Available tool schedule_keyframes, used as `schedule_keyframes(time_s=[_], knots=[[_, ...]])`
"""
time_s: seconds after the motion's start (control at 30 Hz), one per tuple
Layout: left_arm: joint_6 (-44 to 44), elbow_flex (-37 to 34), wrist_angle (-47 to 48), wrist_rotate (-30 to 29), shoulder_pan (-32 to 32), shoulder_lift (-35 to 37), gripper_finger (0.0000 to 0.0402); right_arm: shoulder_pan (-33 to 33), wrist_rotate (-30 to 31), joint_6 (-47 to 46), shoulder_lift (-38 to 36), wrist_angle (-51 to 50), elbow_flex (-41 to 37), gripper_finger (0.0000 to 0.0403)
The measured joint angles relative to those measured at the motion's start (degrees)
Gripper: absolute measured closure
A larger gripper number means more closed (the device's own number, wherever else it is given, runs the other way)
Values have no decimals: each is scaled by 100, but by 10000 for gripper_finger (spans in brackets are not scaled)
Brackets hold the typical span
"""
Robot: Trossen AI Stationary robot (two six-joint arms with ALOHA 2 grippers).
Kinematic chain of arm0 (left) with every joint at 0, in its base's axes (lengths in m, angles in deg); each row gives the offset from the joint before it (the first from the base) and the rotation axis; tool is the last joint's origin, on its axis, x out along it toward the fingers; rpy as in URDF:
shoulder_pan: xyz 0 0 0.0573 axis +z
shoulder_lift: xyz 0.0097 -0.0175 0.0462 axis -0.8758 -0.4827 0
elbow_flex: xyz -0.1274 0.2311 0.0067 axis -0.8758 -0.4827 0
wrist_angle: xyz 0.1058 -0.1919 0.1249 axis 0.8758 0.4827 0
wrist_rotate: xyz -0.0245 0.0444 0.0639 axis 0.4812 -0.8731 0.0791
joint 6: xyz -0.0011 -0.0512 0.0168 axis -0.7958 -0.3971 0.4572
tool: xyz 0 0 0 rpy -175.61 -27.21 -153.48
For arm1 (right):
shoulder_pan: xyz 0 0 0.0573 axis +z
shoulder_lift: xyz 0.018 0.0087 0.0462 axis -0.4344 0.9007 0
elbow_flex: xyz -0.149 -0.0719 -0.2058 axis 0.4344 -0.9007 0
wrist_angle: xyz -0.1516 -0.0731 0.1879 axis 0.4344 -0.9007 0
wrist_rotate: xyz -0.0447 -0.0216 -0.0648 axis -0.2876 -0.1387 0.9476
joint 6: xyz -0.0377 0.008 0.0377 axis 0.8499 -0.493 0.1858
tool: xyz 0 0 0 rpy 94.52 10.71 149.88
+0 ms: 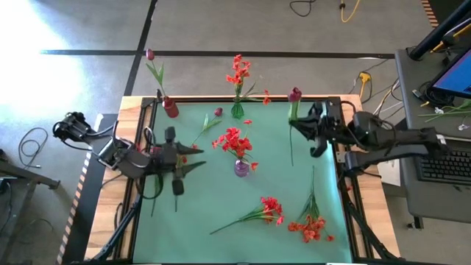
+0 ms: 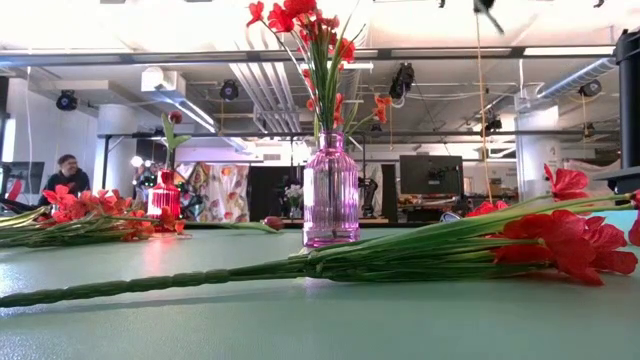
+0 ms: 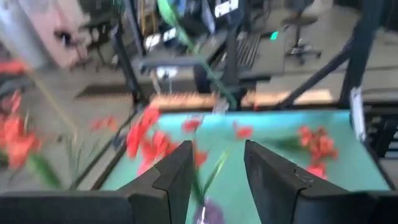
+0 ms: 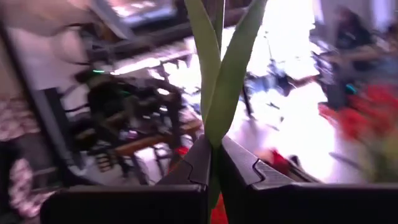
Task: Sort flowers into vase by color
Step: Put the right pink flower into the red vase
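Step in hand: a dark magenta tulip stem (image 1: 294, 110) is being carried by the right end effector (image 1: 315, 129), apparently toward a vase of matching colour; the sorting is judged partly done.
Right end effector: its fingers are being pressed tight on the stem, with green leaves (image 4: 219, 68) rising straight out between them in the right wrist view; it is being held to the right of the purple vase (image 1: 241, 168), near the worktop's (image 1: 221, 213) right edge.
Left end effector (image 1: 193, 156): it is being held partly parted with nothing between its fingers (image 3: 171, 177), just left of the purple vase and pointed toward it.
Purple vase: red blooms are already being held in it, at the middle of the worktop.
Red vase (image 1: 170, 108): one magenta bud on a leafy stem is being held in it, well to the upper left of the purple vase, at the back edge.
Green vase (image 1: 237, 110): a red-orange spray is being held in it, directly behind the purple vase.
Loose flowers: two red sprays (image 1: 294, 219) are lying flat in front of the purple vase toward the right; a small dark bud (image 1: 218, 112) is lying between the purple vase and the red vase.
Next move: the magenta stem is likely to be taken across past the purple vase to the red vase; the stem's lower end needs to be lined up over that narrow mouth before being released.
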Motion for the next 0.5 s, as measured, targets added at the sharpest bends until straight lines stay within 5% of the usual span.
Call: schedule_keyframes(time_s=[0.5], knots=[[1740, -4, -2737, 40, 37, -801, 217, 1726, -4, 1209, 2186, -90, 2063, 390]])
